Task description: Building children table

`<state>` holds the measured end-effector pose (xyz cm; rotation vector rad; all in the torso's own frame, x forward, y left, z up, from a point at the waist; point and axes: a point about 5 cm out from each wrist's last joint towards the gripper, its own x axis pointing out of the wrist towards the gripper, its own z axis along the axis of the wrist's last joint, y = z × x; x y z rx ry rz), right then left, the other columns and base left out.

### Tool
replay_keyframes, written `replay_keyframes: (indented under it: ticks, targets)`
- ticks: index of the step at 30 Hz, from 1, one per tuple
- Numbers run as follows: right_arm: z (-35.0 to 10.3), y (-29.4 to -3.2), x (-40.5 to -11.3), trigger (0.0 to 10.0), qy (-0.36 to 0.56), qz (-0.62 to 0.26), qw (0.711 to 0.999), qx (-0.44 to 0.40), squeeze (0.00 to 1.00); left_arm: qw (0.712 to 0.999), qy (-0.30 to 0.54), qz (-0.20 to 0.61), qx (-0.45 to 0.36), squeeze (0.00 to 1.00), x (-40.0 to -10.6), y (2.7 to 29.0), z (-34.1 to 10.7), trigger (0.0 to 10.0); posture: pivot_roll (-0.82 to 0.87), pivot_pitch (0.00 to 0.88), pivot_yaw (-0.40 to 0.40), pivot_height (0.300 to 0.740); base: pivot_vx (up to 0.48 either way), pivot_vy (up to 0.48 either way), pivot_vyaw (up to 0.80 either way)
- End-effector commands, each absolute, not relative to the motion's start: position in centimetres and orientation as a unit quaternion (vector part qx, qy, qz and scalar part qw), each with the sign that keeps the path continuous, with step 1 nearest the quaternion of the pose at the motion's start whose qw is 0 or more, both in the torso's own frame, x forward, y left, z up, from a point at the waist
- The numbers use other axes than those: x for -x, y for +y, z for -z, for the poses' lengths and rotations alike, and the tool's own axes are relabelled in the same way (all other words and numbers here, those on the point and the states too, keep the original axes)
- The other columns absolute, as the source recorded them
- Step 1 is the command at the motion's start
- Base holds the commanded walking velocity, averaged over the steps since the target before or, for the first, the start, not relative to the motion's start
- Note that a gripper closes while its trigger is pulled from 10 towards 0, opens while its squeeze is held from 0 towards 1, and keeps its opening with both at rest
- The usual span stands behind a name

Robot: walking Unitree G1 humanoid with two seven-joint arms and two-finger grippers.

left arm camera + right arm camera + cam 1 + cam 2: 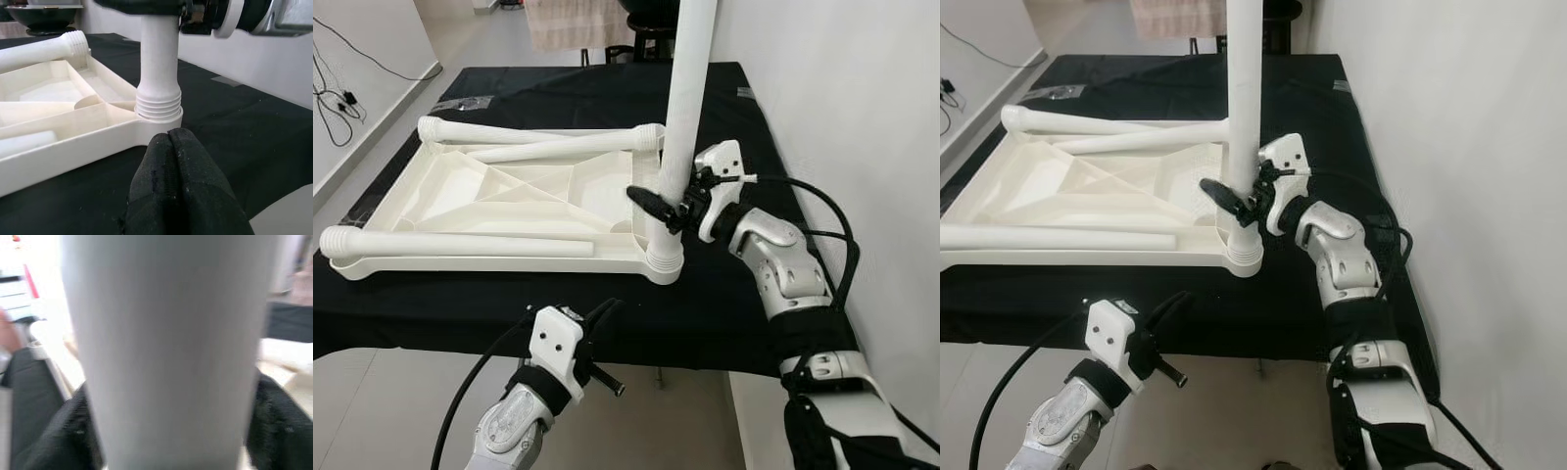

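Observation:
An upturned white plastic tabletop (489, 264) lies on the black-covered table (724, 313). A white leg (690, 88) stands upright in its near right corner socket (664, 259), with threads showing at the base (157, 103). My right gripper (666, 206) is shut on this leg a little above the socket, one finger on each side (63, 431). Loose legs lie on the tabletop, one along the front (460, 245) and two at the back (558, 147). My left gripper (605, 311) is shut and empty, just above the table near its front edge and pointing at the socket.
A white wall (862, 98) runs close along the table's right side. Beyond the far end are a dark stool (651, 34) and a hanging cloth (573, 22). Cables (337, 98) hang on the wall at the left. Tiled floor (391, 411) shows in front of the table.

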<state>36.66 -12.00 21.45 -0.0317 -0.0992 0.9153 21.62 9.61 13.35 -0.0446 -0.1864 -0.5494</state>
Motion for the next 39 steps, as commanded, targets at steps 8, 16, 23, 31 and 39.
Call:
replay_keyframes:
  ticks: [8, 16, 23, 31, 39]
  targets:
    - [-21.8, -10.3, -37.4, 0.0, -0.044, -0.510, 0.859, 0.013, 0.00, 0.958, -0.081, 0.274, 0.027, 0.00, -21.5, 9.3, -12.7, 10.0, 0.11, 0.095, -0.005, 0.740, 0.000, 0.000, 0.00]
    - [-20.0, -11.9, -38.0, 0.0, -0.025, -0.403, 0.914, 0.038, 0.00, 0.958, -0.082, 0.274, 0.033, 0.00, -21.2, 9.2, -12.8, 10.0, 0.10, 0.106, -0.009, 0.740, 0.000, 0.000, 0.00]
    - [-14.1, -12.3, -33.4, 0.0, 0.022, -0.129, 0.991, 0.005, 0.00, 0.957, -0.084, 0.274, 0.035, 0.00, -20.9, 9.4, -13.3, 10.0, 0.09, 0.141, 0.017, 0.740, 0.000, 0.000, 0.00]
    - [-15.6, -10.8, -35.6, 9.5, -0.003, -0.127, 0.992, 0.019, 0.00, 0.957, -0.084, 0.274, 0.035, 0.00, -20.9, 9.5, -13.4, 10.0, 0.09, 0.145, 0.012, 0.740, 0.000, 0.000, 0.00]
    - [-18.5, -9.8, -36.2, 10.0, -0.049, -0.201, 0.978, 0.009, 1.00, 0.958, -0.086, 0.270, 0.034, 0.00, -21.1, 9.6, -13.4, 10.0, 0.10, 0.146, 0.006, 0.740, 0.000, 0.000, 0.00]
